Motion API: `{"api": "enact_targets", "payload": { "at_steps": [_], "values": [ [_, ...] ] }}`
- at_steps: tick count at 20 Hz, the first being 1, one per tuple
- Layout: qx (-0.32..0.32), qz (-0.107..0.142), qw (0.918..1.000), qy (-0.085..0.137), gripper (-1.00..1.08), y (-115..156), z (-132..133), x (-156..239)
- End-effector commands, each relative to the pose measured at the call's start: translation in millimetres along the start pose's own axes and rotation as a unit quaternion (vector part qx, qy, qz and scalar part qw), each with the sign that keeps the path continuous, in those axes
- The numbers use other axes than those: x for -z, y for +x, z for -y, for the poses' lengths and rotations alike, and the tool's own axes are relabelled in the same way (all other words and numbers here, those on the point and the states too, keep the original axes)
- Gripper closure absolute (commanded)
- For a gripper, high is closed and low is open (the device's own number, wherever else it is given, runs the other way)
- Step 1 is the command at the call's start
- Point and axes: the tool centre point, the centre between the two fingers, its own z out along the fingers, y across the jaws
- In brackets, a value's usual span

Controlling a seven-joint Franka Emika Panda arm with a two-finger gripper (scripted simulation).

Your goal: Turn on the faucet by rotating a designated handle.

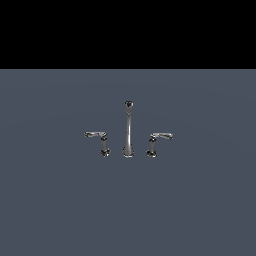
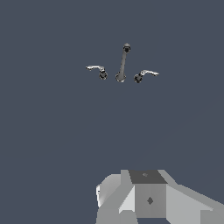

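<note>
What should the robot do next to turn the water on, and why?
Probably move its hand toward the handle whose lever points to the exterior view's left. In the wrist view the faucet looks small and far off, with nothing touching it yet.

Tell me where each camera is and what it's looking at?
Exterior view: sits off the arm, facing the faucet head-on across the grey floor; no part of the robot shows.
Wrist view: rides on the arm's wrist, looking down and ahead at the faucet from far off; part of the gripper shows, its fingertips out of frame.
Both show: the spout and its two lever handles, including the handle to turn.
</note>
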Motion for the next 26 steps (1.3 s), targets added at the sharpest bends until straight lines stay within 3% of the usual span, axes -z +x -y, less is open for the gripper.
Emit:
{"api": "enact_targets", "payload": {
  "at_steps": [1,14,26],
  "values": [
    [-0.011,0.0,0.9999,0.0,1.08,1.4,3.9,-5.3],
    [-0.126,0.003,0.992,0.001,1.08,21.7,42.2,-59.1],
    [-0.255,0.005,0.9668,0.002,1.08,55.5,80.0,-120.9]
  ]
}}
